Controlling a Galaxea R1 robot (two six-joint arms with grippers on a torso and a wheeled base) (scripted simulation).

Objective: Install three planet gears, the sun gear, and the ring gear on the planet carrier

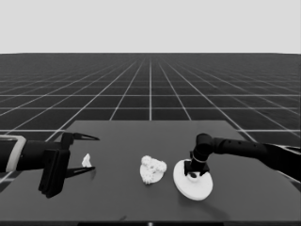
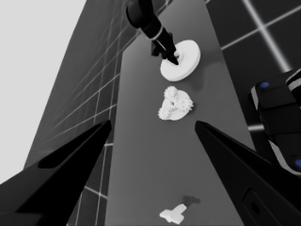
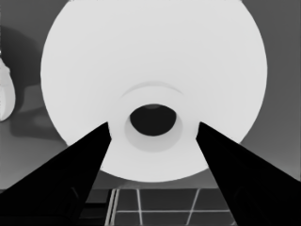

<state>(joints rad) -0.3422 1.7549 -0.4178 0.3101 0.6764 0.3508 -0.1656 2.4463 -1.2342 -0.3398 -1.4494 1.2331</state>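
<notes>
The ring gear, the larger round part, sits tilted right of the table's middle. My right gripper is shut on its raised centre hub, one finger on each side of the dark hole. Just left of it lies the planet carrier, the smaller round part, with small toothed gears crowded on top. My left gripper waits open over the table's left end.
A thin white piece lies on the table between the waiting left gripper's fingers, not held. The table's front edge runs close below the larger round part. Dark machinery with blue lights shows beside the table.
</notes>
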